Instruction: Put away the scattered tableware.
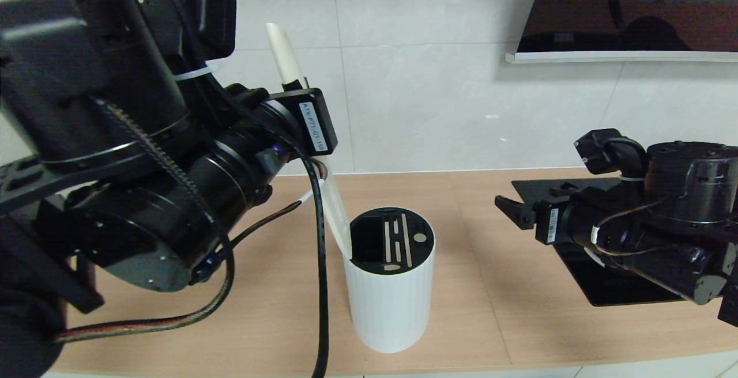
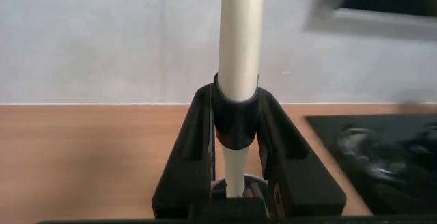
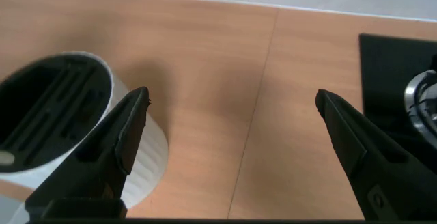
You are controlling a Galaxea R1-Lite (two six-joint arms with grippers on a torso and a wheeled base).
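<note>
Utensil: a long cream-handled utensil with a pale flat blade (image 1: 281, 55) (image 2: 240, 33) stands tilted, handle towards 11 o'clock. Its lower end meets the 9 o'clock edge of the holder's top. I cannot tell whether the tip is already inside an opening.
Left claw: the left gripper (image 1: 305, 113) (image 2: 235, 125) is clamped round the utensil near its dark collar, at 10 o'clock from the holder.
Holder: a white ribbed cylindrical holder with a black slotted top (image 1: 392, 303) (image 3: 147, 149) stands upright on the light wooden countertop (image 1: 519, 320).
Right claw: the right gripper (image 1: 519, 211) (image 3: 232, 101) hangs at 3 o'clock from the holder, jaws spread wide and holding nothing.
Cooktop: a flat black glass cooktop (image 1: 611, 291) lies under the right arm.
Progress: this piece looks partly done, lined up but not yet lowered and let go. Whether more pieces are waiting I cannot tell.
</note>
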